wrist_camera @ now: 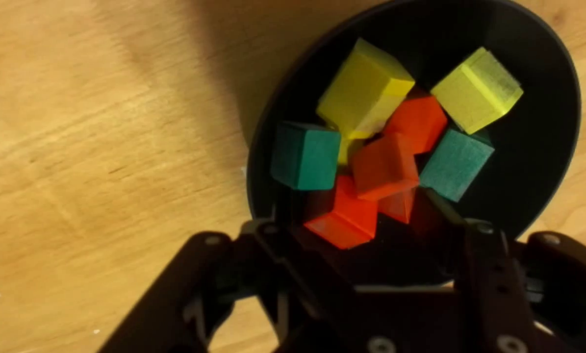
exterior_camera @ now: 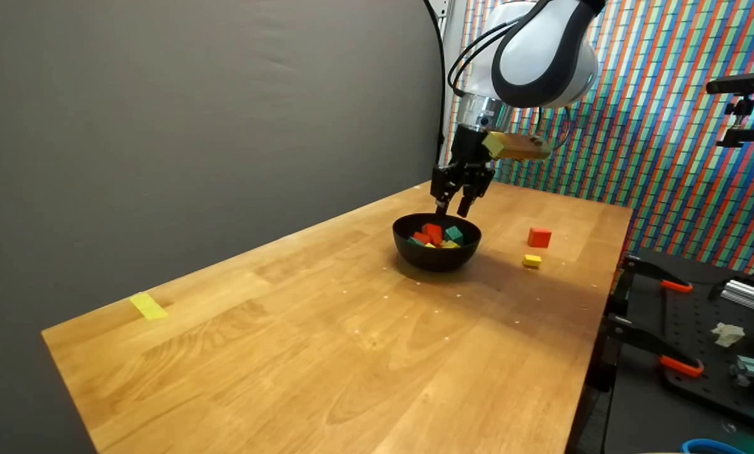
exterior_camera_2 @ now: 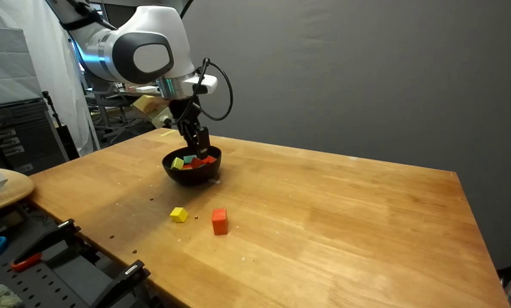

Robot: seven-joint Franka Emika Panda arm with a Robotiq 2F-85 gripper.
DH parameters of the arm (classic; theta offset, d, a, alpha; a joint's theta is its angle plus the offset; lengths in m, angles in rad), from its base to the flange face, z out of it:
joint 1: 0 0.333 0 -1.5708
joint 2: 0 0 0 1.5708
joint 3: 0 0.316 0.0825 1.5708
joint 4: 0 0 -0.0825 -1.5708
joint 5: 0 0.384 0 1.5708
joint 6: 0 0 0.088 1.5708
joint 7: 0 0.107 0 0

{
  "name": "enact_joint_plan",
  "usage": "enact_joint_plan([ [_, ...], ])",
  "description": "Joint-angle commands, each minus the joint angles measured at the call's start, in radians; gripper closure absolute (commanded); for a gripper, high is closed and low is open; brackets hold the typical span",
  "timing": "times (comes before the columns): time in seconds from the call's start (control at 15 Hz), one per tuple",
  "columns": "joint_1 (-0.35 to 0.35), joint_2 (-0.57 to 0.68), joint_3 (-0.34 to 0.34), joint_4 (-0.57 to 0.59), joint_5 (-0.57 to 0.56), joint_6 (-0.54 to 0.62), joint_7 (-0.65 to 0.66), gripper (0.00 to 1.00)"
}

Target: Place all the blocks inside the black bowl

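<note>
At the near left in an exterior view, a black perforated board [exterior_camera_2: 45, 285] is set beside the edge of a wooden table [exterior_camera_2: 323, 239]. On the tabletop, a small red rectangular block [exterior_camera_2: 220, 221] is seen nearest, and a small yellow block [exterior_camera_2: 179, 214] is seen near it, the two standing apart. Farther back, in an upright round black bowl [exterior_camera_2: 191, 177], yellow blocks [wrist_camera: 476, 93], green blocks [wrist_camera: 318, 157] and red blocks [wrist_camera: 386, 169] are heaped together, some partly covered by others. Above the bowl, the black gripper [exterior_camera: 452, 211] is pointed downward, its two fingers parted by a visible gap; as far as can be judged with the fingers so dark in the wrist view, nothing is gripped. The scene is backed by a plain grey wall [exterior_camera_2: 345, 77].
</note>
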Motion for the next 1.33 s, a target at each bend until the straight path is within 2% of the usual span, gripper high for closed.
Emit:
enact_joint_plan([
  [0.0, 0.001, 0.001, -0.002, 0.004, 0.000, -0.003, 0.000, 0.03],
  [0.13, 0.001, -0.056, -0.029, -0.045, -0.014, -0.008, 0.022, 0.05],
  [0.2, -0.001, -0.093, -0.048, -0.074, -0.021, -0.015, 0.035, 0.00],
  [0.4, -0.004, -0.176, -0.167, -0.169, -0.133, -0.015, 0.117, 0.00],
  [0.6, -0.087, -0.184, -0.234, -0.220, -0.146, -0.027, 0.140, 0.00],
  [0.93, -0.201, -0.123, -0.215, -0.216, 0.060, -0.068, 0.057, 0.00],
  [1.27, -0.232, -0.049, -0.159, -0.159, 0.308, -0.143, -0.061, 0.00],
])
